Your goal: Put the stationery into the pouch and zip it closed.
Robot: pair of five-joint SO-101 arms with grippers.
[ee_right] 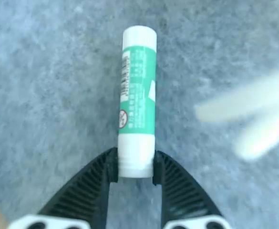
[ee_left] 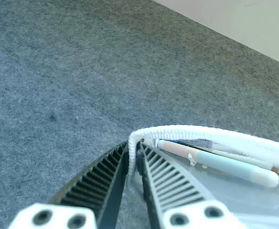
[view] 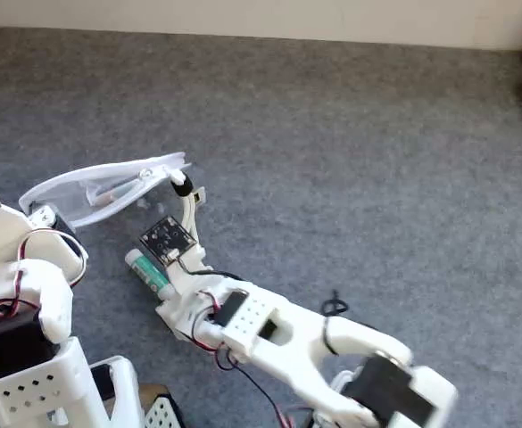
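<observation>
Pinched tight on the white zipper tape at one end of the clear plastic pouch [ee_left: 215, 136], the left gripper [ee_left: 134, 145] appears to be anchoring the soft bag so it cannot slide or fold on the grey felt table cover [view: 377, 134]. A pastel peach-and-mint pen [ee_left: 225, 164] lies inside the pouch, right behind that held edge. Just beside the pouch, on the side nearer the arms, the right gripper [ee_right: 136, 160] clamps one end of the green-and-white cylindrical glue stick [ee_right: 138, 95], leaving most of the barrel jutting free, probably so the free end can lead into the pouch. Whether the mouth gapes wide enough cannot be told, and the zip is not yet drawn.
</observation>
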